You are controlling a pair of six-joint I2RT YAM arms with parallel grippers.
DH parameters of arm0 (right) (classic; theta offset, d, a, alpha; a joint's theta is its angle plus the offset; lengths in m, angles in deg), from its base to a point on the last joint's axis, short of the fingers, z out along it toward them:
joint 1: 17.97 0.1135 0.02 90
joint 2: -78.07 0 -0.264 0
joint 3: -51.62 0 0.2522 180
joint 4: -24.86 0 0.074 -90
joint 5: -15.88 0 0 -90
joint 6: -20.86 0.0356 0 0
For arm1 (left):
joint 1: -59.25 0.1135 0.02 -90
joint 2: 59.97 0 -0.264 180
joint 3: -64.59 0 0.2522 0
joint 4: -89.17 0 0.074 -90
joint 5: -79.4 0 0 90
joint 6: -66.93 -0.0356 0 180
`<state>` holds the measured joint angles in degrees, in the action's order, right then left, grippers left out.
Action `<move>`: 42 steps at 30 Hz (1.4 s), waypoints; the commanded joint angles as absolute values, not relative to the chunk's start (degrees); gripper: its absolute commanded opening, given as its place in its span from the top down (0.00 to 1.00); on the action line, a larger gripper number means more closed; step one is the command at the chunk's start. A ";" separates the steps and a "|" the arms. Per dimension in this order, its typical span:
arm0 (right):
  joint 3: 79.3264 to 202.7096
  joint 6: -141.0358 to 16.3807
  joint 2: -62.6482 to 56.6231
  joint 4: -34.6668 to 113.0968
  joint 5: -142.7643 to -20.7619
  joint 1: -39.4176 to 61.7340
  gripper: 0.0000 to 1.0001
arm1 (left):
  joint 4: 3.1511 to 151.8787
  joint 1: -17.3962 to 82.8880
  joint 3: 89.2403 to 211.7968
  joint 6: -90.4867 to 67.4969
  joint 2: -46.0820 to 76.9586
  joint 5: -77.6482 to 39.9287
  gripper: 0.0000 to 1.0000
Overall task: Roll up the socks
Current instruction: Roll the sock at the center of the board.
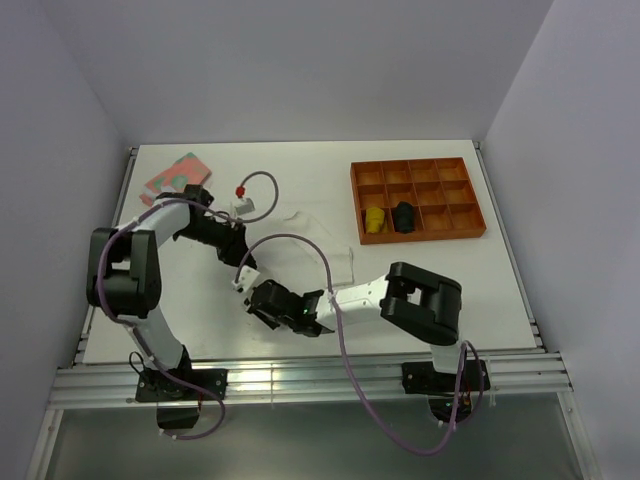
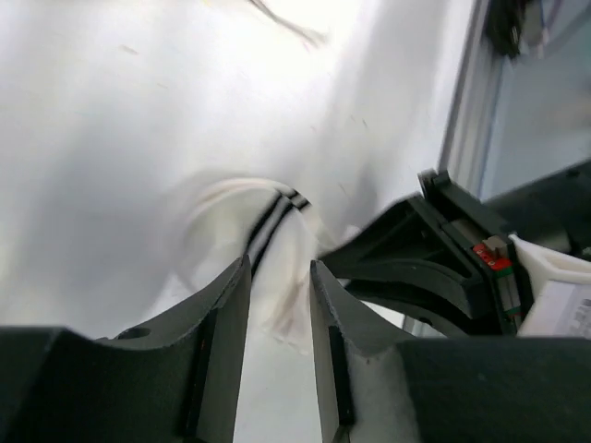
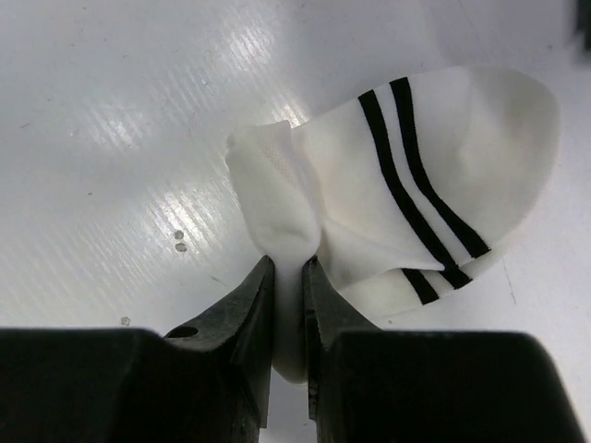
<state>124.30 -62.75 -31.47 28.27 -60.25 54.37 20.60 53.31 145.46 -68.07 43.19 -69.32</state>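
Observation:
The striped sock (image 3: 434, 175), white with thin black stripes, lies bunched on the white table in the right wrist view. My right gripper (image 3: 288, 263) is shut on a pinched fold at its edge. In the left wrist view the same striped sock (image 2: 277, 231) sits just past my left gripper (image 2: 280, 268). Its jaws stand apart, with nothing between them. From above, the left gripper (image 1: 243, 272) and right gripper (image 1: 262, 300) meet near the table's front middle. A plain white sock (image 1: 325, 245) lies flat just behind them.
An orange compartment tray (image 1: 420, 162) stands at the back right, holding a yellow thing (image 1: 373, 219) and a black thing (image 1: 403, 216). A pink and green packet (image 1: 178, 175) lies at the back left. A small white piece with a red plug is part of my left arm.

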 commanded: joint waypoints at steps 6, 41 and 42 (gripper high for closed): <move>124.19 -59.22 -30.57 34.75 -72.79 49.45 0.92 | 42.24 63.11 137.96 -52.10 30.31 -70.30 0.64; 144.13 -49.81 -47.26 53.47 -118.76 26.95 0.92 | 77.16 49.05 90.92 -70.01 -21.83 -48.30 0.27; 144.31 -49.98 -47.44 54.00 -118.94 26.68 0.92 | 77.95 48.53 90.66 -69.83 -21.04 -48.22 0.27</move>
